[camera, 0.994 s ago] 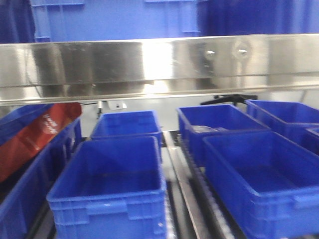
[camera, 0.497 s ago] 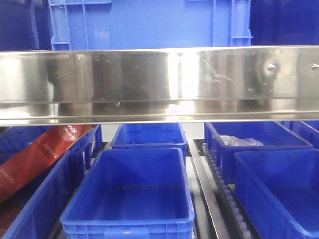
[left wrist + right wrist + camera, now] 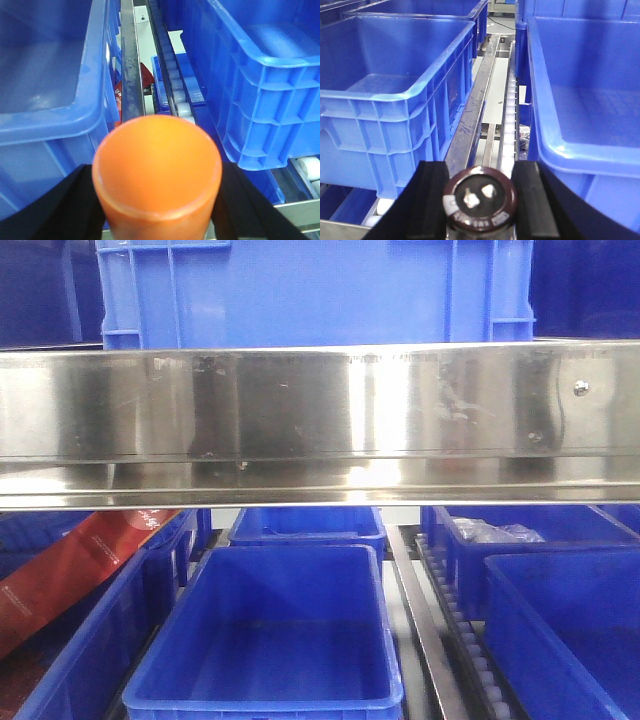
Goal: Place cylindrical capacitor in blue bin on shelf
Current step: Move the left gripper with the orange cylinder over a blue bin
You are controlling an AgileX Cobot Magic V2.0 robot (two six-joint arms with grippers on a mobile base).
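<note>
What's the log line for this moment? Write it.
right hand: shut on capacitor | left hand: shut on orange cylinder | capacitor: facing rail between bins, not yet binned

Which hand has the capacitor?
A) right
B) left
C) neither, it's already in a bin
A: in the right wrist view the right hand is shut on the capacitor, dark with two terminals on its end. The left hand grips an orange cylinder.
</note>
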